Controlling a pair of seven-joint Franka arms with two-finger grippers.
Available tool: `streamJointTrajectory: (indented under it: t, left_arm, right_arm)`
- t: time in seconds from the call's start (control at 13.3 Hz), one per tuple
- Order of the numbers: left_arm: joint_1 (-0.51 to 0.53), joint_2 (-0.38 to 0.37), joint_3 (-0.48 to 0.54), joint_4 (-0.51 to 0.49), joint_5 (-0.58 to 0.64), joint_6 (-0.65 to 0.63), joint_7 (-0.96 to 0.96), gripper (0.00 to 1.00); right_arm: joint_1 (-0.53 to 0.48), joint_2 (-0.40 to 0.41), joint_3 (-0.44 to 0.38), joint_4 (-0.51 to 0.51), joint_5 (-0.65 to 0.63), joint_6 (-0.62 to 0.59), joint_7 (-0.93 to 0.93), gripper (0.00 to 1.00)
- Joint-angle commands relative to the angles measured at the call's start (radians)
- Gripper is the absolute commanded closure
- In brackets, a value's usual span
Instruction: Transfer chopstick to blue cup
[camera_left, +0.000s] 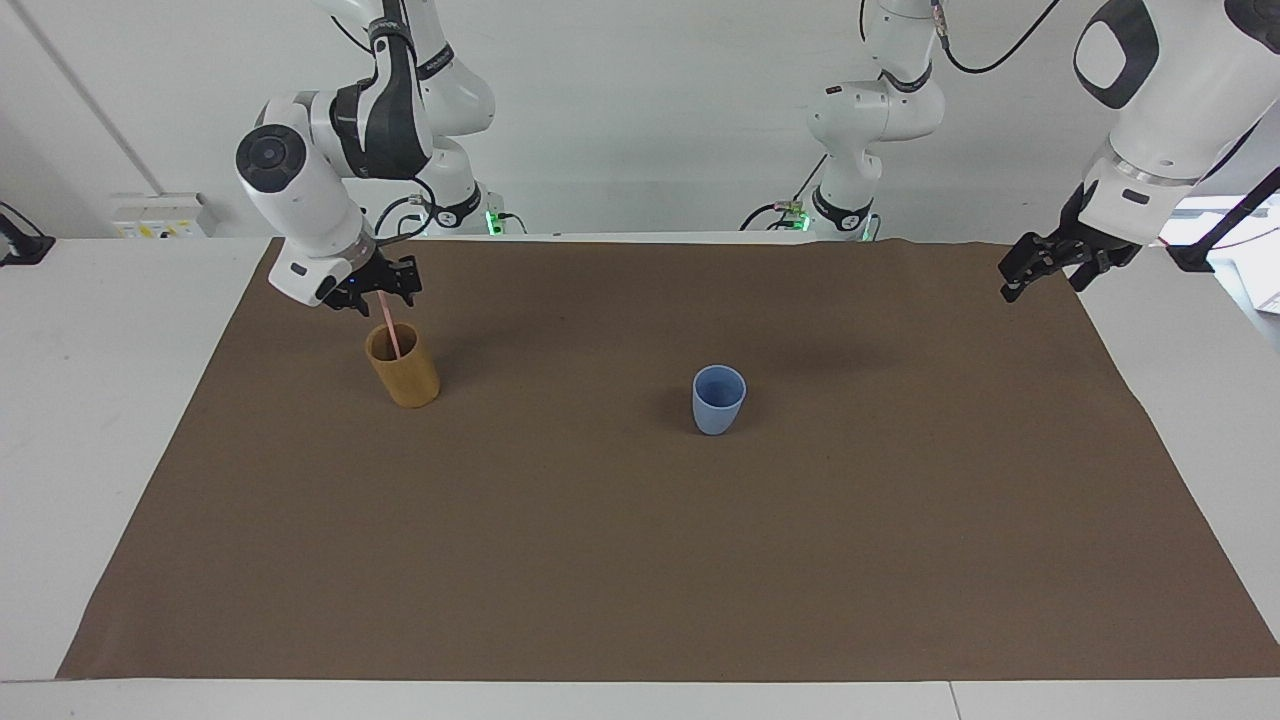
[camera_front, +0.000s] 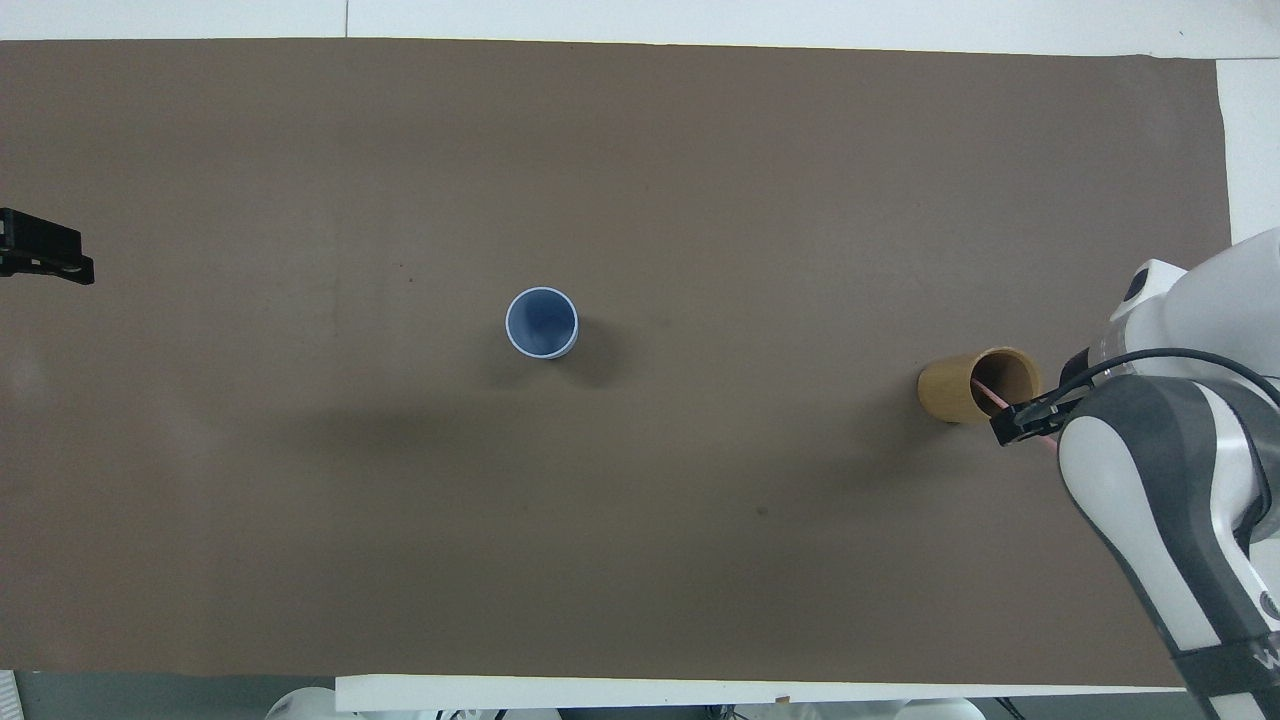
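High facing camera across table, steep overhead camera, both sharing the brown mat (camera_left: 640, 560).

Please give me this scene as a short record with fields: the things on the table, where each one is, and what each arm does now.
chopstick: stands slanted in the tan cup, upper part sticking out
tan cup: upright, toward the right arm's end of the mat
blue cup: upright, near the mat's middle, nothing seen inside
right gripper: at the chopstick's top, just above the tan cup
left gripper: open, waits in the air over the mat's edge at the left arm's end
task state: chopstick not yet moved
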Motion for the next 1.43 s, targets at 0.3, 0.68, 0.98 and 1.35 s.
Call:
streamJointTrajectory:
  t: [0.3, 0.68, 0.98, 1.35]
  left_arm:
    - [-0.001, 0.002, 0.001, 0.010, 0.018, -0.017, -0.002, 0.00]
    - [-0.001, 0.001, 0.001, 0.010, 0.018, -0.019, -0.002, 0.00]
    - [-0.001, 0.002, 0.001, 0.010, 0.018, -0.017, -0.002, 0.00]
    - [-0.001, 0.001, 0.001, 0.010, 0.018, -0.017, -0.002, 0.00]
  right_arm:
    - [-0.032, -0.020, 0.004, -0.037, 0.018, 0.019, -0.029, 0.54]
    - [-0.028, -0.018, 0.004, -0.037, 0.018, 0.019, -0.026, 0.75]
    - [-0.020, -0.018, 0.006, -0.033, 0.018, 0.015, -0.010, 0.90]
    - [-0.022, 0.005, 0.004, 0.016, 0.016, -0.014, -0.012, 0.99]
